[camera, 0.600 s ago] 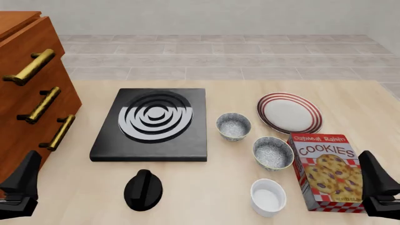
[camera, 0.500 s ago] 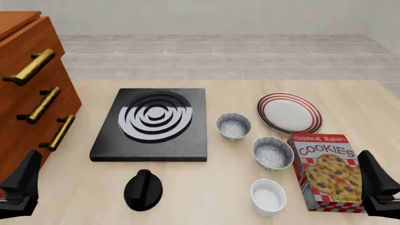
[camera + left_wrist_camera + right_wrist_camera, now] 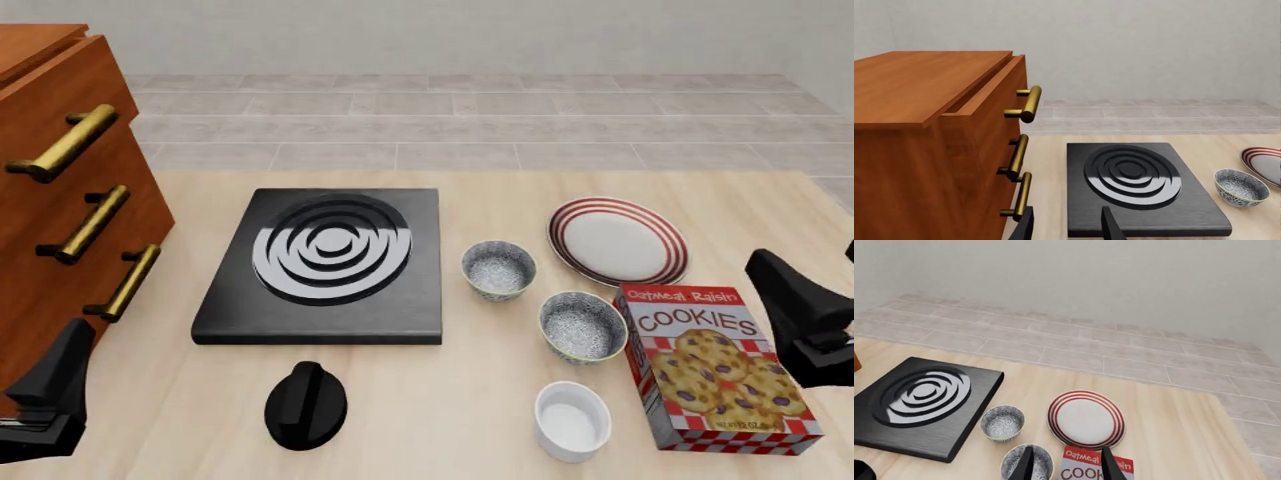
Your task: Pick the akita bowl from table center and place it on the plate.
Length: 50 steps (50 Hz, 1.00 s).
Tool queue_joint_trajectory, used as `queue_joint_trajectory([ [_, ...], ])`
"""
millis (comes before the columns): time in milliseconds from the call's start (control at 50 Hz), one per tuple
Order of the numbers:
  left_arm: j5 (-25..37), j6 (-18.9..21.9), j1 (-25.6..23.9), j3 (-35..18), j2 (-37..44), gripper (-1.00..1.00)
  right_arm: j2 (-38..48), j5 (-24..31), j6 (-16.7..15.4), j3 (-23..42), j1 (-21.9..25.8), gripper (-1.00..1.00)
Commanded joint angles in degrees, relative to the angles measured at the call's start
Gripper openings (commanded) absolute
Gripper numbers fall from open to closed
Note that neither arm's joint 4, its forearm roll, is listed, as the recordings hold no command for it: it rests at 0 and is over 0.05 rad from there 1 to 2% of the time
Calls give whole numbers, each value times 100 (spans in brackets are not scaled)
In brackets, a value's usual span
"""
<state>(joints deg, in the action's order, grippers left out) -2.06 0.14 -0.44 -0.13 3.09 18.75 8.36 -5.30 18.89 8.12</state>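
1. Looking down from the front camera, I take the black stove plate (image 3: 324, 265) as my landmark: the akita bowl (image 3: 499, 269) sits upright on the table (image 3: 441, 400), just beside the stove plate's right edge, apart from everything
2. The plate (image 3: 618, 241) with the red rings lies flat beyond that bowl, further from the stove plate, near the bowl but not touching it
3. A second speckled bowl (image 3: 583, 326) stands off the stove plate's near right corner, close against the cookie box (image 3: 714, 365); a plain white bowl (image 3: 574, 421) sits nearer me again
4. A black knob-shaped piece (image 3: 306, 404) lies just in front of the stove plate; the wooden drawer chest (image 3: 60, 200) with brass handles stands on its left side
5. My right gripper (image 3: 1066, 464) hangs on the far side of the cookie box from the stove plate, fingers parted with nothing between them; through its wrist camera I see the bowl, the plate and the box top past the fingertips
6. My left gripper (image 3: 1066, 225) hovers off the stove plate's near left corner, by the chest, fingers spread and holding nothing
7. Neither gripper is touching the akita bowl, which sits well apart from both
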Motion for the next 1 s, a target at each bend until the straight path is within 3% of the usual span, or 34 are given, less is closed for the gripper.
queue_joint_trajectory([
  [20, -22, 15, -52, 4, 57, 100, 1442, -32, -540, 594, 684, 100],
  [140, -40, 31, -81, 8, 84, 100, 2192, -96, -515, 874, 1047, 100],
  [160, -33, 38, -87, 9, 76, 100, 2645, -51, -319, 976, 1086, 100],
  [280, -39, 50, -89, 9, 89, 100, 3287, -62, -816, 1312, 1444, 100],
  [320, -23, 41, -100, 10, 88, 100, 3429, 46, -786, 1531, 1507, 100],
  [380, -29, -3, -81, 11, 141, 100, 3996, -78, -1291, 1509, 1665, 100],
  [640, 12, 35, -89, 11, 91, 100, 5342, 75, -1643, 2270, 2166, 100],
  [880, 19, 52, -103, 11, 106, 100, 6473, -60, -2106, 2606, 2170, 100],
  [940, -88, 59, -68, 12, 235, 100, 6707, 72, -2031, 2754, 2294, 100],
  [1000, 4, 57, -74, 12, 144, 100, 7025, 100, -2231, 2843, 2212, 100],
])
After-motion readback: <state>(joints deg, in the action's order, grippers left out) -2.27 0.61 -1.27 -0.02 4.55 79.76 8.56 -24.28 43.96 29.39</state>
